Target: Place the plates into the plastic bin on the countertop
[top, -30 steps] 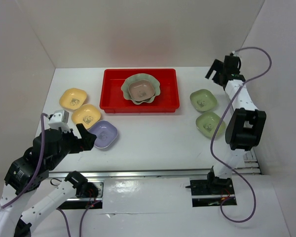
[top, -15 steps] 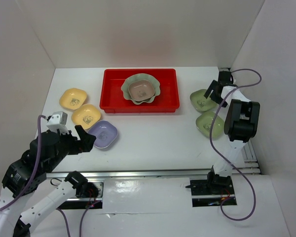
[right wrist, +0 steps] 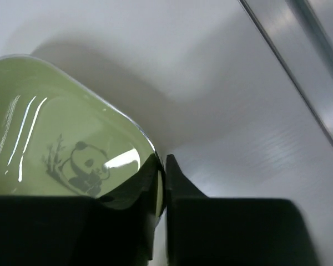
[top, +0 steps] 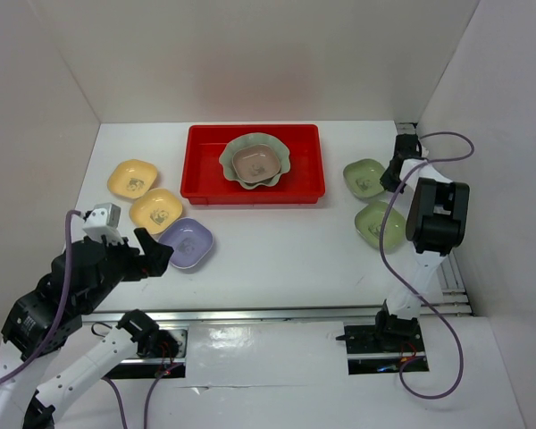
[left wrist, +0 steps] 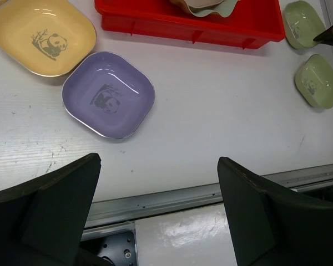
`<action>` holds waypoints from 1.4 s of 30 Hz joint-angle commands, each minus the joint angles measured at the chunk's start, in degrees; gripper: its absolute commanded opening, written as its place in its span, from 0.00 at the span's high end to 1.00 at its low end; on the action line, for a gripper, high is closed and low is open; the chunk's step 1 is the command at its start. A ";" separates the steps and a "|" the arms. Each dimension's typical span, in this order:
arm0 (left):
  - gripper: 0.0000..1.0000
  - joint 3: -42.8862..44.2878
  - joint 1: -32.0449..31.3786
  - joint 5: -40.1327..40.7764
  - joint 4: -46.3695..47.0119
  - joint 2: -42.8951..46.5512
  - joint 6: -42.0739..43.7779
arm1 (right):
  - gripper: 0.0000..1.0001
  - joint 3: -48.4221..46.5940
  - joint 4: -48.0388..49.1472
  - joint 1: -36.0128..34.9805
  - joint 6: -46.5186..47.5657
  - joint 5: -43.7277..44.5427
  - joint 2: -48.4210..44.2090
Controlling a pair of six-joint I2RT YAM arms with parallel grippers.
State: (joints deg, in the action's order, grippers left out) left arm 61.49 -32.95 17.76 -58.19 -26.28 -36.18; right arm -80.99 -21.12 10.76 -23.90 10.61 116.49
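Rim of olive dish (right wrist: 44,127) pinched in right gripper (right wrist: 162,166), lower part hidden

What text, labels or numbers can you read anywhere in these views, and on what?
No readable words or numbers in any view.
On the lavender rounded-square dish: a grey panda-and-bamboo drawing, no lettering.
On the yellow rounded-square dish: the same drawing, no lettering.
On the olive green rounded-square dish: the same drawing, no lettering.
On the left arm's black joint housing: small white marks, too small to read.
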 commanded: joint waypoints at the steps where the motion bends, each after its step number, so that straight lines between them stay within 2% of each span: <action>1: 0.00 -0.06 -0.27 0.52 2.56 0.97 0.24 | 0.94 -0.39 1.62 0.31 -2.02 1.69 1.28; 3: 0.00 -0.06 -0.27 0.52 2.56 0.97 0.24 | 1.00 -1.10 1.61 0.31 -3.08 1.69 1.98; 9: 0.00 -0.06 -0.27 0.52 2.56 1.50 0.24 | 1.00 -4.78 1.09 -0.22 -7.47 -0.59 3.13; 14: 0.00 -0.06 -0.27 0.52 2.56 1.50 0.24 | 1.00 -6.11 2.40 -3.20 -9.06 1.25 -3.45; 19: 0.00 -0.06 -0.27 0.52 2.56 1.50 0.24 | 1.00 -11.29 1.88 -7.15 -8.80 6.96 -10.30; 24: 0.00 -0.06 -0.27 0.52 2.03 1.50 0.24 | 1.00 -15.68 0.74 -13.73 -6.17 16.87 -15.76; 26: 0.00 -0.06 -0.27 0.52 2.03 1.50 -0.29 | 1.00 -18.23 0.73 -15.15 -4.32 16.90 -16.37; 29: 0.00 -0.06 -0.27 0.52 2.03 1.50 -0.29 | 1.00 -20.17 3.10 -16.65 0.60 3.32 -16.38; 30: 0.00 -0.06 -0.27 0.52 2.03 1.50 -0.29 | 1.00 -21.48 3.72 -17.87 1.91 -4.29 -15.07; 32: 0.00 -0.06 -0.27 0.52 2.03 0.97 -0.29 | 1.00 -25.50 3.72 -19.55 5.43 -11.37 -12.79; 35: 0.00 -0.06 -0.27 1.04 2.03 0.97 -0.29 | 1.00 -29.83 -0.06 -24.38 6.15 -11.94 -7.25; 38: 0.00 -0.06 -0.27 1.05 2.03 0.97 -0.81 | 1.00 -26.86 4.68 -28.77 6.67 -11.31 -5.49; 42: 0.00 -0.06 -0.27 1.05 2.03 0.97 -0.82 | 1.00 -29.04 5.22 -31.24 7.90 -12.55 -0.48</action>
State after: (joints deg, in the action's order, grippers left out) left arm 61.49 -32.95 18.15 -58.22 -25.32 -36.40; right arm -108.31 -18.57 -19.38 -18.20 0.49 114.04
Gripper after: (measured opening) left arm 0.998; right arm 0.091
